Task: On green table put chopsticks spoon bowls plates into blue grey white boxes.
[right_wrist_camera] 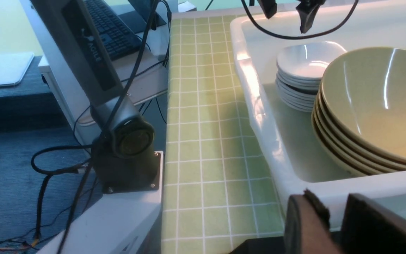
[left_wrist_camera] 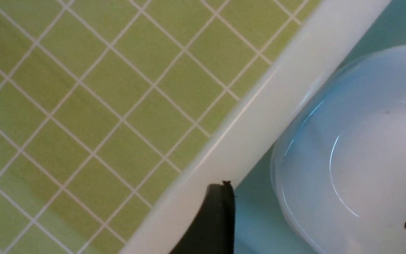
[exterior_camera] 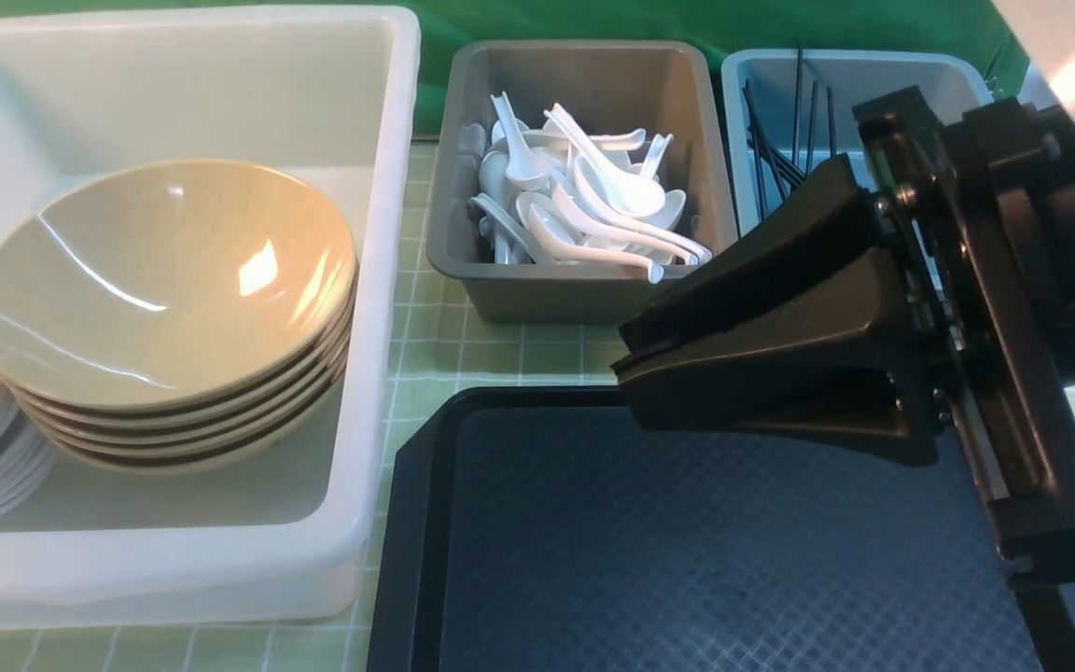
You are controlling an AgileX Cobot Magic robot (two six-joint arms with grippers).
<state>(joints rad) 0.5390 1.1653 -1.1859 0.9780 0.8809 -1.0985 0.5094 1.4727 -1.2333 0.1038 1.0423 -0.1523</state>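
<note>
Right pincer (exterior_camera: 626, 350) reaching leftward over tray (exterior_camera: 687, 560), jaws nearly together, holding nothing. Left pincer (left_wrist_camera: 315, 215) spread wide above white plates (left_wrist_camera: 358, 158) inside white box (left_wrist_camera: 277, 106).

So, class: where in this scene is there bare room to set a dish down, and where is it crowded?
Free: the dark tray, bare apart from the right tool over its far edge; the white box floor in front of the bowl stack. Crowded: the grey box heaped with spoons, the blue box holding chopsticks.
</note>
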